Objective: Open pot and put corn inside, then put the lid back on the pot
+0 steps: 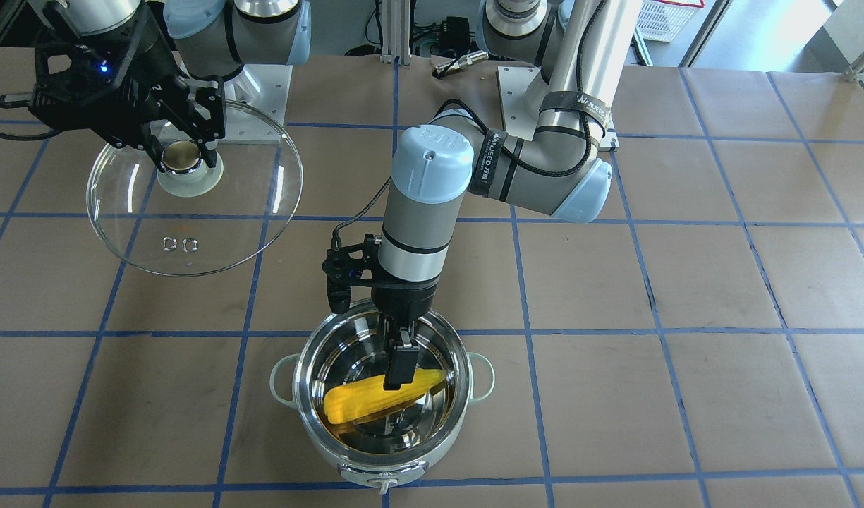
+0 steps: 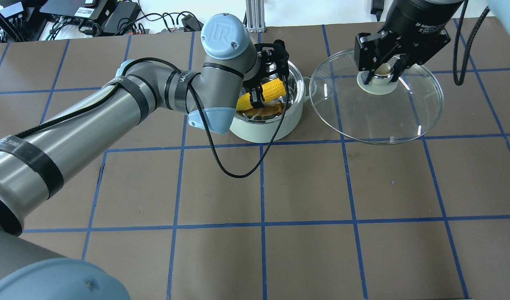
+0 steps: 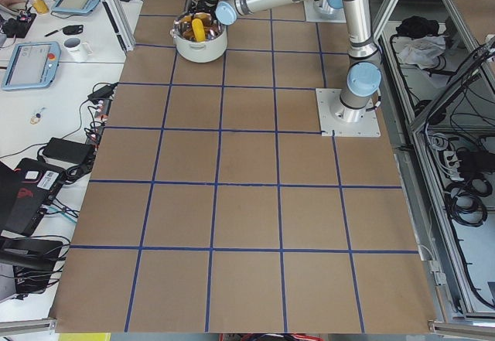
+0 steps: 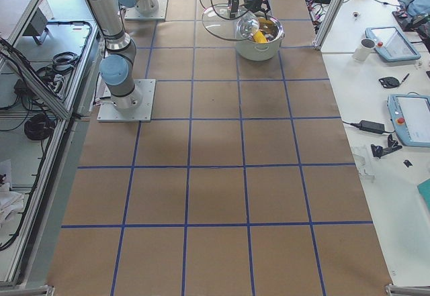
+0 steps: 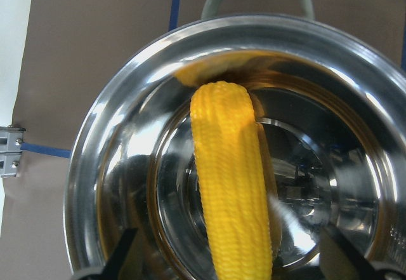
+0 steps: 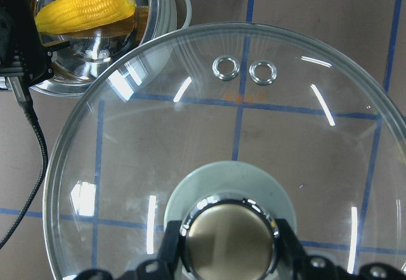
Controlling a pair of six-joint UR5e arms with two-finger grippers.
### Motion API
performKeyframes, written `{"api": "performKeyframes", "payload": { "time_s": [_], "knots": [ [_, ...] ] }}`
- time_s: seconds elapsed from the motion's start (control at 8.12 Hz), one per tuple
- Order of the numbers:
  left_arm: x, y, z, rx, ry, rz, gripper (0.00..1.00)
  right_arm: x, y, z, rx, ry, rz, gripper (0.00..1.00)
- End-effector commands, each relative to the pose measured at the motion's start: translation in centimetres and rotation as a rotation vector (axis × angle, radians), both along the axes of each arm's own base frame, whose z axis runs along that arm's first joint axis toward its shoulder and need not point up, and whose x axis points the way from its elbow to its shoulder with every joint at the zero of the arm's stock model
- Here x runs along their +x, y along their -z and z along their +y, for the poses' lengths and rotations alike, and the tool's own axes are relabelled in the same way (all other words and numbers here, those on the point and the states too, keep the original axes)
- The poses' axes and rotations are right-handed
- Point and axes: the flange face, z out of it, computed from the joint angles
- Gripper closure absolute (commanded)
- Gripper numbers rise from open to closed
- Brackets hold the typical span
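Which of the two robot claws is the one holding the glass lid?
The right gripper, clamped on the knob of the lid, beside the pot. The left gripper is open, down inside the pot over the corn.

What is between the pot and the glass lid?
Between the pot and the lid is just bare table with a blue line, in the front-facing view.

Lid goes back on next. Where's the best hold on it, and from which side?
Take the lid by its centre knob, from straight above, one finger either side. Its glass is wide, smooth and thin-rimmed, so nothing else offers purchase. The right end effector grips it just there, beside the pot.
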Motion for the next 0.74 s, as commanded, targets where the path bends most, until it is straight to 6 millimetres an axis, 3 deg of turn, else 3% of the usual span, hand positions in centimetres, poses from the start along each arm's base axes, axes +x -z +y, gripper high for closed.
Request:
{"api": "performKeyframes", "payload": {
  "time_s": [0.0,0.12,0.37,0.62],
  "knots": [
    [0.3,-4.3,0.6,-0.025,-0.059,0.042,0.00,0.0,0.0,0.0,0.001,0.001,0.000,0.52],
    [1.2,-6.2,1.3,0.001,-0.083,0.045,0.00,-0.1,0.0,0.0,-0.003,-0.001,0.006,0.52],
    [8.7,-9.9,0.1,0.033,-0.207,0.038,0.00,0.0,-0.2,-1.2,-0.044,-0.027,0.033,0.52],
    [15.6,-12.1,0.1,0.148,-0.435,0.107,0.00,0.8,-0.2,-3.1,-0.066,-0.028,0.036,0.53]
  ]
}}
